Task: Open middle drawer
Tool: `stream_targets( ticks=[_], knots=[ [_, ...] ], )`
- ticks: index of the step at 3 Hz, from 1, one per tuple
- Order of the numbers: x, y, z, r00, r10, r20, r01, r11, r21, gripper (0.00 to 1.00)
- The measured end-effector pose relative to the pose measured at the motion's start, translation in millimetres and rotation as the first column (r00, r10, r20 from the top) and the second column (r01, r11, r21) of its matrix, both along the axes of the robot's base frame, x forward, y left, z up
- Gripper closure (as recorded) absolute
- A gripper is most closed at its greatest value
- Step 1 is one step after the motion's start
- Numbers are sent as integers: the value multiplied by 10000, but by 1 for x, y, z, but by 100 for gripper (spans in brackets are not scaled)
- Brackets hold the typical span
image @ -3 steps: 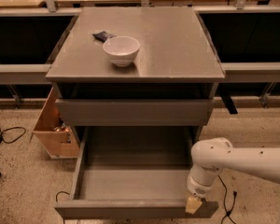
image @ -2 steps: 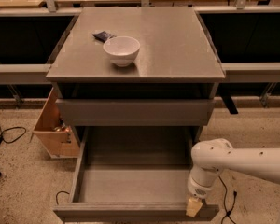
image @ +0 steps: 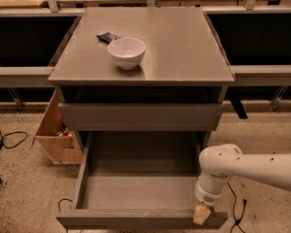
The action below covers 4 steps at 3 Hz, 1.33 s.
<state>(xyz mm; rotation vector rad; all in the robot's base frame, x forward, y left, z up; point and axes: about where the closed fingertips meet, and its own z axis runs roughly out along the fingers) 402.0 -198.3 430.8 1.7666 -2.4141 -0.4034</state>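
The middle drawer (image: 140, 191) of the grey cabinet stands pulled far out toward the camera, and its grey inside is bare. Its flat front (image: 136, 220) runs along the bottom of the view. My gripper (image: 202, 215) hangs from the white arm (image: 242, 166), which comes in from the right. The gripper's tan tip rests at the right end of the drawer front's top rim. Above it, the upper drawer front (image: 140, 116) sits close to the cabinet body. No lower drawer is in view.
A white bowl (image: 126, 52) and a small dark packet (image: 108, 37) lie on the cabinet top (image: 184, 47). A cardboard box (image: 56, 132) stands on the floor left of the cabinet. Cables lie on the floor at left (image: 7, 140) and lower right (image: 237, 210). Dark shelving runs behind.
The gripper and the drawer front have crept slightly toward the camera. Nothing else has moved.
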Motion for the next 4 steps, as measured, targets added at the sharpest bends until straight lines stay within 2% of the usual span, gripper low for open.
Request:
stream_targets(
  ticks=[1,2,3,4],
  knots=[
    [3,-4,27,9993,143,350,-142,9999,-37,4],
    [17,-8,91,9899,609,1276,-592,9981,-174,0],
    [32,-12,180,9687,1376,2068,-1279,9900,-599,0],
    [39,-15,272,9389,2164,2676,-1867,9735,-1320,0]
  ],
)
